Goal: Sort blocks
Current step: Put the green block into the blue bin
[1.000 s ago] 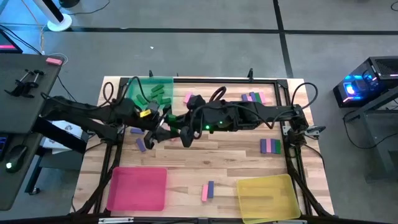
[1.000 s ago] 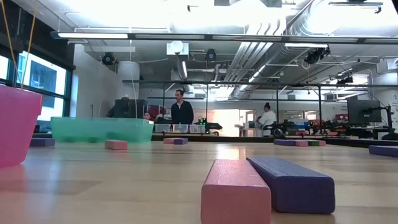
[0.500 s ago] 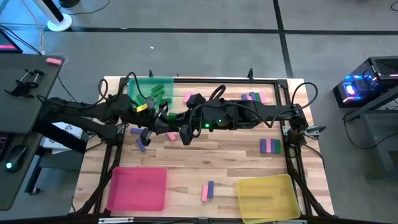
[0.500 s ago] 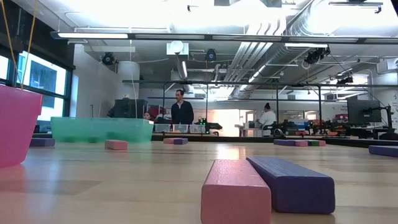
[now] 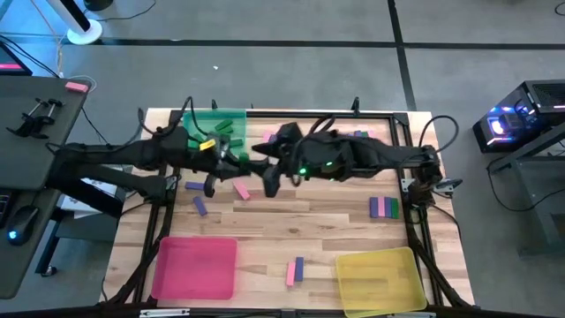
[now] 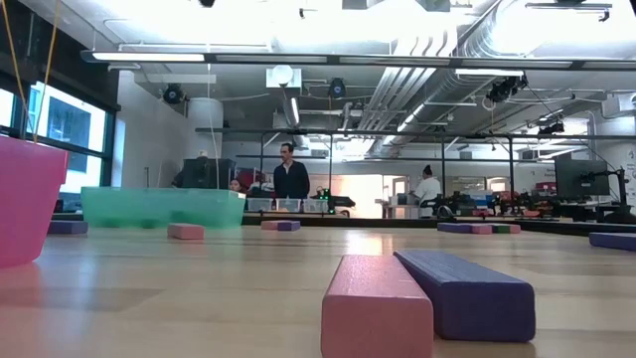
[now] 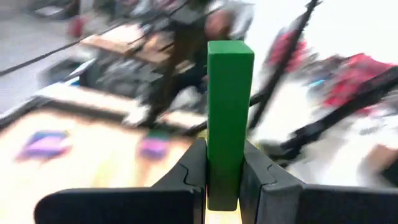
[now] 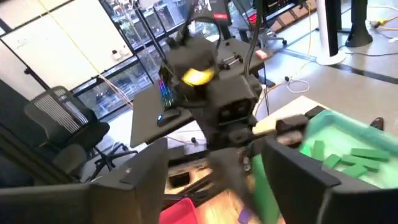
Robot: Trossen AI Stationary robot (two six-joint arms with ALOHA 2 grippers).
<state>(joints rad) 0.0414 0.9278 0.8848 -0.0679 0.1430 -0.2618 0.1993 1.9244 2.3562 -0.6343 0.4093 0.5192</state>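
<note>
Handed over since a second ago: green block (image 7: 229,118) clamped upright in left pincer (image 7: 225,186); right pincer (image 8: 214,162) spread, empty.

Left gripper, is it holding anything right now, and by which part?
Yes. The left gripper holds a green block by its lower end, which is pinched between the jaws; the rest sticks out beyond them. The right gripper is open and holds nothing.

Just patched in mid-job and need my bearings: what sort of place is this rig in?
Most likely a robotics lab or workshop: exposed ceiling ducts, workbenches with monitors, people standing behind the wooden table.
</note>
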